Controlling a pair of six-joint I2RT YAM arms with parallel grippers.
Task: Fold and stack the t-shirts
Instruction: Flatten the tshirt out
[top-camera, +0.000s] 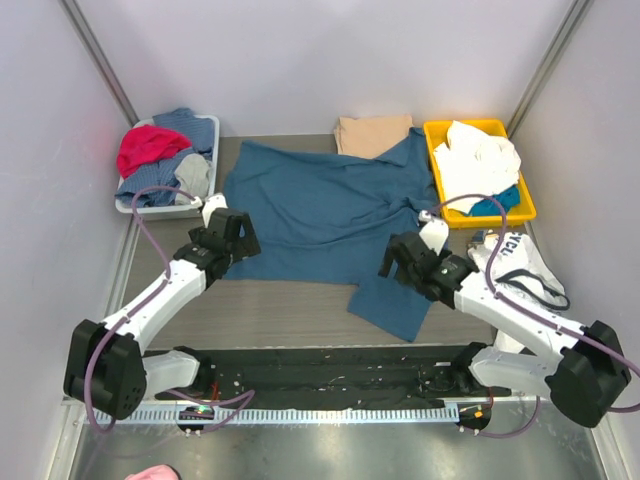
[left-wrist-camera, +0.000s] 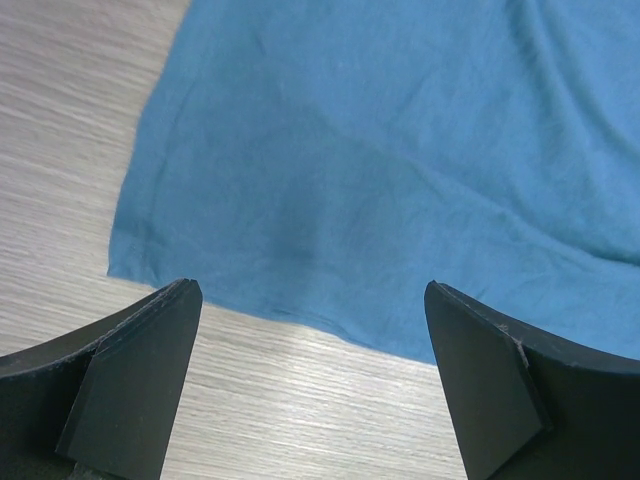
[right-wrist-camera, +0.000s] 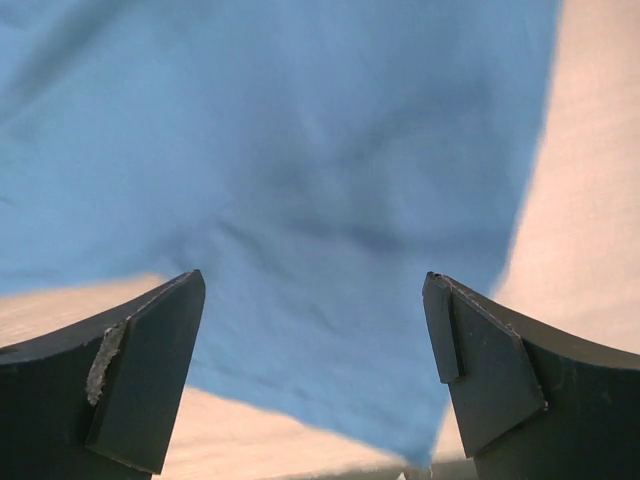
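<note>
A large dark teal-blue t-shirt (top-camera: 320, 215) lies spread out and rumpled across the middle of the table, one part trailing toward the near edge (top-camera: 390, 300). A folded tan-beige t-shirt (top-camera: 372, 133) rests at the back, partly under the blue one. My left gripper (top-camera: 232, 232) hovers open over the blue shirt's left hem (left-wrist-camera: 300, 260), its jaws wide with bare table between them. My right gripper (top-camera: 405, 262) hangs open above the shirt's right lower part (right-wrist-camera: 330, 250), nothing held.
A grey bin (top-camera: 205, 125) at the back left holds a heap of red, blue and grey clothes. A yellow bin (top-camera: 525, 205) at the back right holds white and teal garments. A white garment with dark print (top-camera: 520, 262) lies by the right arm. Walls close in on both sides.
</note>
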